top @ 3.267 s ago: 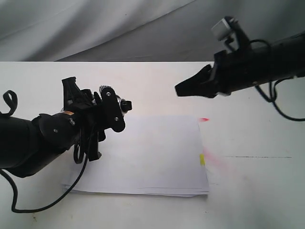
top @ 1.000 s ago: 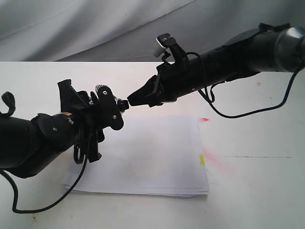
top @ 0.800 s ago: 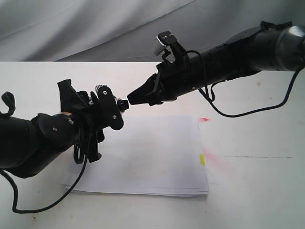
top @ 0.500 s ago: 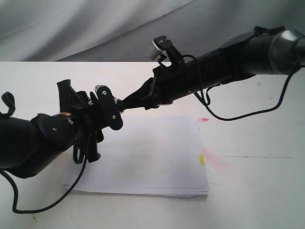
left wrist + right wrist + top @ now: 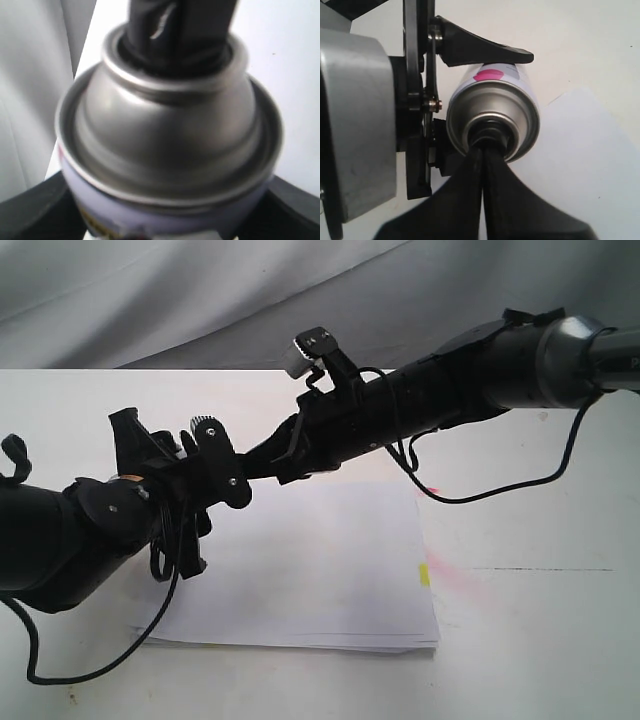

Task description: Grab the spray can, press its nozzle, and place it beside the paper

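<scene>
The right arm has swept in from the right side of the table and closed the gap: its right gripper, which hung well apart seconds ago, now meets the top of the spray can. Its two fingers are pressed together into a single point that sits in the can's silver collar, right where the nozzle belongs. The button itself is mostly hidden under the fingertips, so whether it is fully depressed cannot be told.

The left gripper is clamped on the can's body and holds it off the table, tipped on its side with its top toward the right arm, above the far left part of the paper.

The pressing step appears to be in hand. The next move likely calls for the right arm to draw straight back off the nozzle, and for the left arm to carry the can clear of the sheets and stand it upright on bare table just beside the paper.
</scene>
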